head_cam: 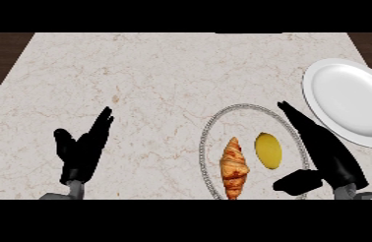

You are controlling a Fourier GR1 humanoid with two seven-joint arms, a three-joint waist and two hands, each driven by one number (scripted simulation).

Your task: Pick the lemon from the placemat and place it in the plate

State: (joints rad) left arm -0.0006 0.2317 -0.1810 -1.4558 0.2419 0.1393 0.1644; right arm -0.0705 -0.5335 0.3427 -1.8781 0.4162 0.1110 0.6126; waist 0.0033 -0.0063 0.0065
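Observation:
A yellow lemon (268, 150) lies on a round marble-patterned placemat with a beaded rim (205, 137), at the lower right of the head view. The white plate (341, 101) sits at the right edge, beyond the placemat. My right hand (327, 152) is open, its fingers stretched along the lemon's right side and its thumb below the fruit, without touching it. My left hand (83, 150) is open with fingers up at the lower left, far from the lemon.
A brown croissant (234, 168) lies on the placemat just left of the lemon. The pale marble counter (160, 78) stretches up and left; dark wood shows at its far corners.

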